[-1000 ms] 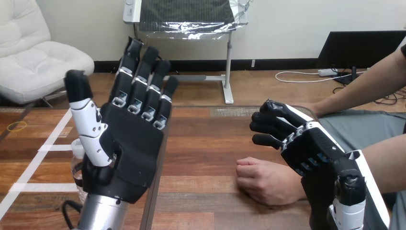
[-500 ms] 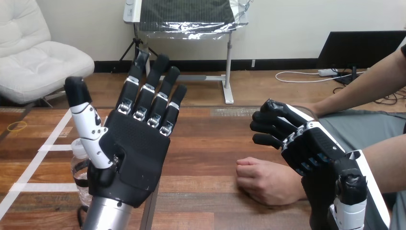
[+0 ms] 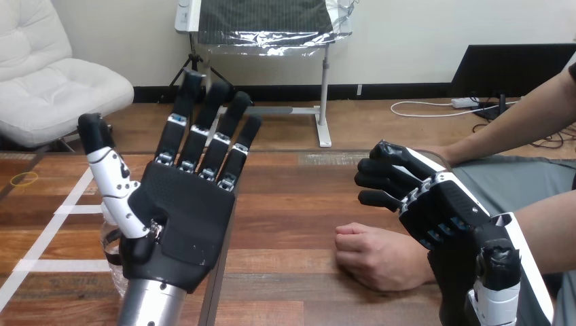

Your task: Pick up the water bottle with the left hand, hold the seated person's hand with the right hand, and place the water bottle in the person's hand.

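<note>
Clear plastic water bottle point(image 3: 110, 266) stands on the wooden desk point(image 3: 292, 204) behind my wide-open left hand point(image 3: 180, 217), not picked up yet, while my loosely open right hand point(image 3: 441, 210) hangs empty beside the person's fist point(image 3: 380, 257).

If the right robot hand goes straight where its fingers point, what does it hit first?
Likely nothing near: the right robot hand would pass above the person's hand, over the table. The left robot hand lies farther along, depth unclear.

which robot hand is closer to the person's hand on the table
Right. The right hand is just beside the person's hand, over its wrist; the left hand is raised well off to its left.
</note>
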Robot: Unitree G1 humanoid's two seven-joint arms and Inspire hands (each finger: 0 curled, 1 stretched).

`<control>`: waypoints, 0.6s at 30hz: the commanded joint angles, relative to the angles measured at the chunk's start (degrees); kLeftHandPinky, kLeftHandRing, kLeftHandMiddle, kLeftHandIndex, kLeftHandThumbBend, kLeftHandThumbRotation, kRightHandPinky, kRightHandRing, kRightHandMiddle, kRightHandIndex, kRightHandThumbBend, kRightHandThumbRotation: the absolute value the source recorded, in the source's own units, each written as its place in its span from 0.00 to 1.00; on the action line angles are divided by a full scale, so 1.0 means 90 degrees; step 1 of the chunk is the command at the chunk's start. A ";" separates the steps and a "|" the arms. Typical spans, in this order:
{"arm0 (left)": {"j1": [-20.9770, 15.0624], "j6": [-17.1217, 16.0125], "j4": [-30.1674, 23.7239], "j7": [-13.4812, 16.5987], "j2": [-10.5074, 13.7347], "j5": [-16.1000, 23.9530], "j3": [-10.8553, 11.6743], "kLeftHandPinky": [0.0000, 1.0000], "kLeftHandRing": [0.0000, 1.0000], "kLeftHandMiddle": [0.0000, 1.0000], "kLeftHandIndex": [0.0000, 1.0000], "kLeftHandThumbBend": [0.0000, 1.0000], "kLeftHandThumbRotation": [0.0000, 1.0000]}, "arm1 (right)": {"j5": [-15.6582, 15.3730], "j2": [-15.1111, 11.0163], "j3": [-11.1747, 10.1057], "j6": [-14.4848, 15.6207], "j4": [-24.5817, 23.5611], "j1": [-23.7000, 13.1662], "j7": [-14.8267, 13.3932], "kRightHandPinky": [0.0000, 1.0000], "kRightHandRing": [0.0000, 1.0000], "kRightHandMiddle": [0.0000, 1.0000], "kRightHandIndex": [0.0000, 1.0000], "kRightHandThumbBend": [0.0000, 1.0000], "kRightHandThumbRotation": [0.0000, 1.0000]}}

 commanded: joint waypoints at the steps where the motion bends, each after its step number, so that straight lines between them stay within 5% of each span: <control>1: -0.0205 0.0027 0.0123 -0.0070 -0.0277 -0.0211 0.0081 0.10 0.24 0.35 0.40 0.62 0.74 | 0.0064 0.0040 -0.0062 0.0011 -0.0088 -0.0211 -0.0041 0.75 0.79 0.79 0.81 0.78 1.00; 18: -0.0337 0.0024 0.0360 -0.0003 -0.0348 -0.0588 0.0244 0.06 0.12 0.21 0.23 0.46 0.56 | 0.0109 0.0037 -0.0059 0.0069 -0.0091 -0.0289 -0.0034 0.76 0.80 0.80 0.81 0.79 1.00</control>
